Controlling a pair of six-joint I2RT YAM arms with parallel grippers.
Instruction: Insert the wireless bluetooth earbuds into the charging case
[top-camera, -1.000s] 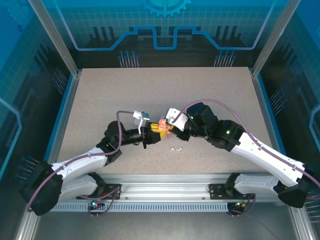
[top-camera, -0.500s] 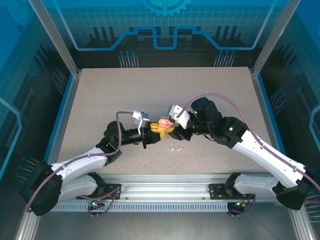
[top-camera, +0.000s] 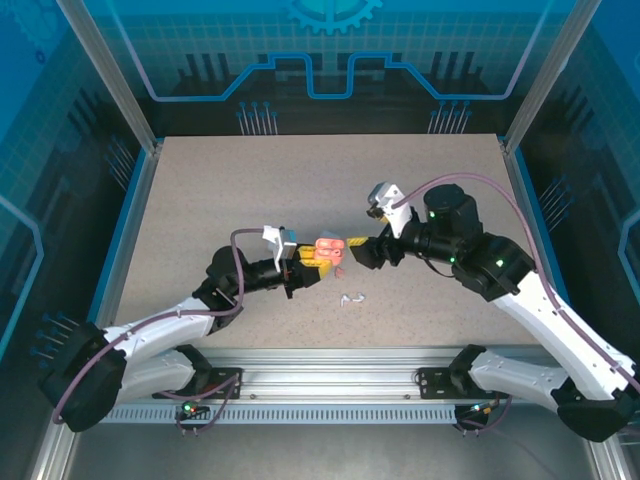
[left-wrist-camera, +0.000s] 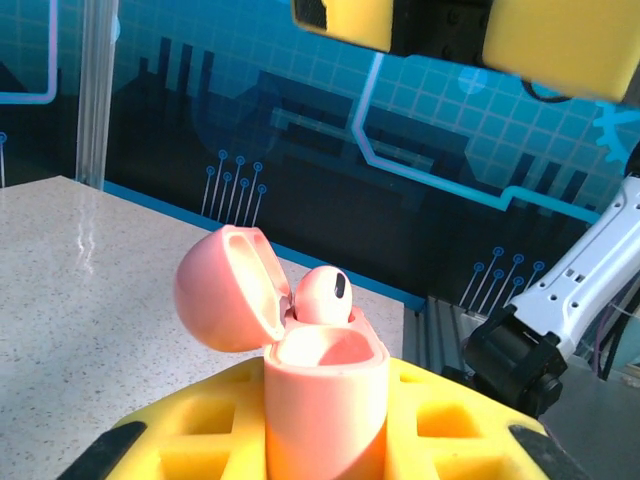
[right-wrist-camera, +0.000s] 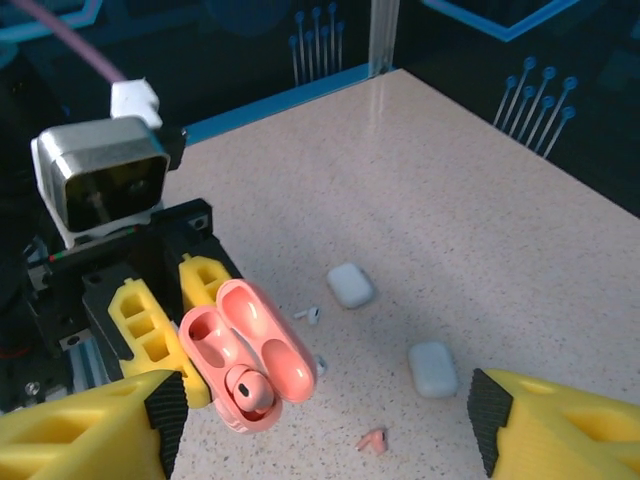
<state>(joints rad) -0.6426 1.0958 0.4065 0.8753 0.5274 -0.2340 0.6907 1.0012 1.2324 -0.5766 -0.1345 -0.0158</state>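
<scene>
Left pincer (top-camera: 316, 258) clamped on open salmon charging case (left-wrist-camera: 325, 400), lid tipped back, seated salmon earbud (left-wrist-camera: 322, 295) in one slot; right pincer (right-wrist-camera: 325, 435) spread wide, holding nothing, clear of case; loose salmon earbud (right-wrist-camera: 372, 438), white earbud (right-wrist-camera: 308, 314), white cases (right-wrist-camera: 350, 284) on table (right-wrist-camera: 450, 180)
</scene>
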